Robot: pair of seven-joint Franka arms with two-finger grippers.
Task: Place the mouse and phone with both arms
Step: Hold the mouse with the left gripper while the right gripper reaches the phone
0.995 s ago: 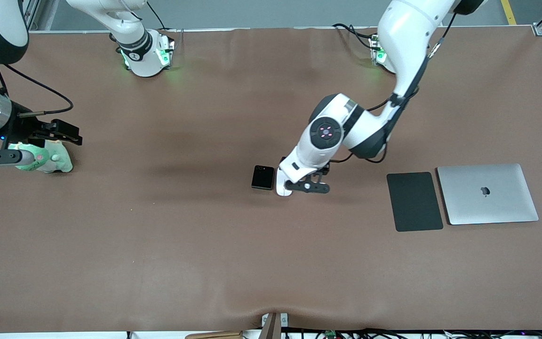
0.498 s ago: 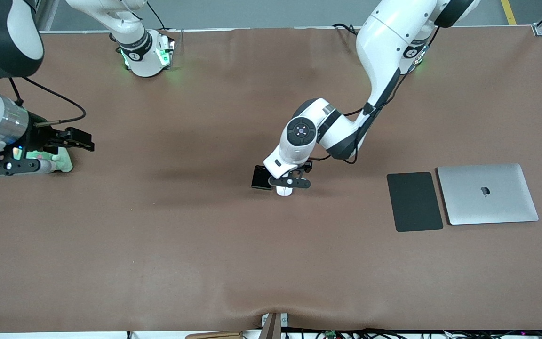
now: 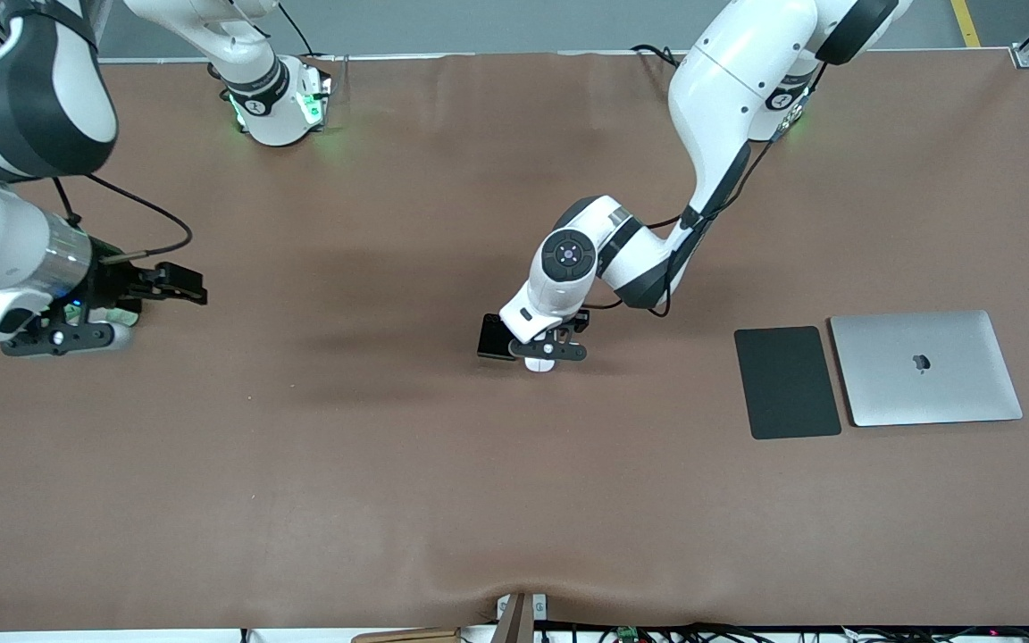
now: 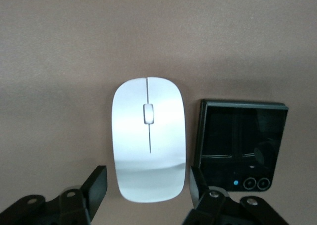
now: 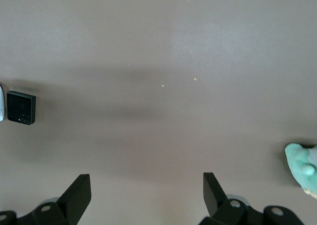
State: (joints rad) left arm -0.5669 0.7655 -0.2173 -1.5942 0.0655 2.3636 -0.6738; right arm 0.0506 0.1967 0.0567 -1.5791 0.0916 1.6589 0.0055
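1. R pincer (image 3: 179,284): hangs over the brown cloth-covered tabletop (image 3: 389,491) toward the right arm's end. It is released, w/ jaws spread wide. In the right wrist view only bare tabletop shows between the fingers (image 5: 79,190), so it holds and touches nothing.
2. Pale green soft object (image 5: 302,168): lies on the tabletop well below the R pincer and off to one side, and is mostly hidden under it in the front view. Can't tell what it is.
3. Small, nearly square glossy black phone (image 3: 495,337): lies flat near mid-tabletop. Its camera lenses sit at the edge toward the L pincer's fingers (left wrist view). It lies on the right-arm side of the mouse, w/ a thin strip of tabletop between the two.
4. Small white oval mouse (image 4: 148,140) w/ a thin grey centre line: flat on the tabletop just beside the phone.
5. L pincer (image 3: 550,350): low over the mouse, partly open, one finger on each side of the mouse's end.
   - One finger (image 4: 96,185) stands off it w/ a sliver of tabletop showing.
   - The other sits in the gap between mouse and phone, right at the mouse's edge; can't tell if it touches.
   - No clamp on the mouse.
6. Dark grey flat rectangular mat (image 3: 787,382): lies toward the left arm's end, well apart from the mouse.
7. Closed silver laptop (image 3: 925,368): just beside the mat, nearer the tabletop's end.
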